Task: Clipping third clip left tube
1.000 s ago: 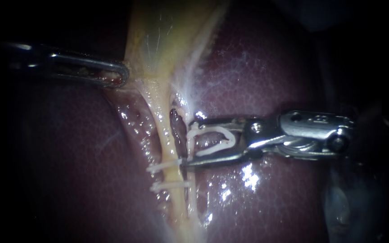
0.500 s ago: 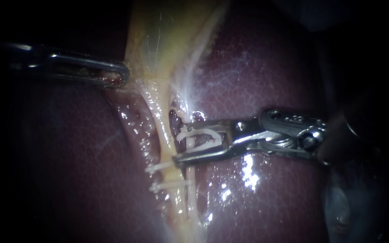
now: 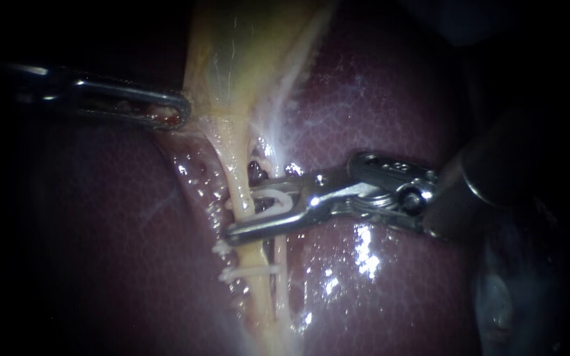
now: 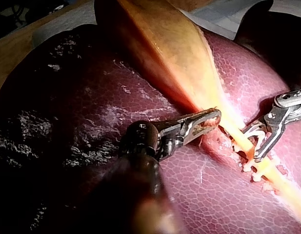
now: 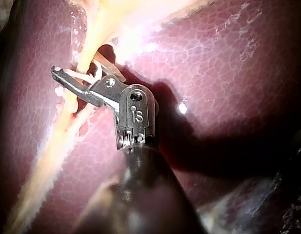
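Observation:
The pale yellow left tube (image 3: 237,168) runs down from the gallbladder (image 3: 245,46) across the liver (image 3: 377,99). Two white clips sit on it, the lower clip (image 3: 253,270) plain, the upper clip (image 3: 221,249) half hidden. My right instrument (image 3: 240,215) holds its jaws open with a white clip (image 3: 275,201) between them. They straddle the left tube just above the upper clip. The same jaws (image 5: 67,80) show around the tube (image 5: 88,51) in the right wrist view. My left instrument (image 3: 169,111) is shut on tissue at the gallbladder's edge, as its jaws (image 4: 209,119) also show.
A thinner right tube (image 3: 278,254) lies close beside the left one, under my right instrument's lower jaw. Wet, glistening liver (image 3: 133,217) surrounds both tubes. My right instrument's dark shaft (image 3: 496,178) crosses in from the right.
My right instrument has slid left with its loaded clip, from beside the tubes to straddling the left tube. The left instrument has held still.

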Action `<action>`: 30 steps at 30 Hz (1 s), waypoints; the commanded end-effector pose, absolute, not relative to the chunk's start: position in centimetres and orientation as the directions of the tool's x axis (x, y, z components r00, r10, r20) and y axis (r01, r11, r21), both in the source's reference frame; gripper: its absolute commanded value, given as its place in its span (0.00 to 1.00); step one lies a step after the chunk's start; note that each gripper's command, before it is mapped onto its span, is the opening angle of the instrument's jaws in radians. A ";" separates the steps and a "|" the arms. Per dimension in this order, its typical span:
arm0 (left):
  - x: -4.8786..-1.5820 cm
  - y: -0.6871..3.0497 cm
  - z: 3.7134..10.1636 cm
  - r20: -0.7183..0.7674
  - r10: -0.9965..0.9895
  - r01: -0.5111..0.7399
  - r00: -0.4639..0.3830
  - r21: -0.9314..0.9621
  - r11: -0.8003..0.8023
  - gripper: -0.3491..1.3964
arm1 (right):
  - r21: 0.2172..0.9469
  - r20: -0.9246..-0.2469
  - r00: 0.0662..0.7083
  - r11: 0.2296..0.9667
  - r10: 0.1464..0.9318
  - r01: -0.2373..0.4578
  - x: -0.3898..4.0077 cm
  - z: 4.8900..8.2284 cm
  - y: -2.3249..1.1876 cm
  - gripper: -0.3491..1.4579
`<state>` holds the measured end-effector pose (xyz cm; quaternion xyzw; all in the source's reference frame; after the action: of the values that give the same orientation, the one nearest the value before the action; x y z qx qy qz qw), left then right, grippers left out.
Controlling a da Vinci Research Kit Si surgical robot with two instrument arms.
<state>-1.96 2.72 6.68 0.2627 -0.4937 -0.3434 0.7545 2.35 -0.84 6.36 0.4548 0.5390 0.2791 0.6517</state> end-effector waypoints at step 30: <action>-1.97 2.71 6.69 0.565 -0.777 0.259 0.277 0.735 0.626 0.00 | 0.944 -0.301 0.188 0.264 0.935 0.197 2.43 5.97 -0.48 0.27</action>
<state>-1.97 2.71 6.69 0.2626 -0.4938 -0.3433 0.7546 2.43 -0.48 5.97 0.5150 0.5499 0.3212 0.5738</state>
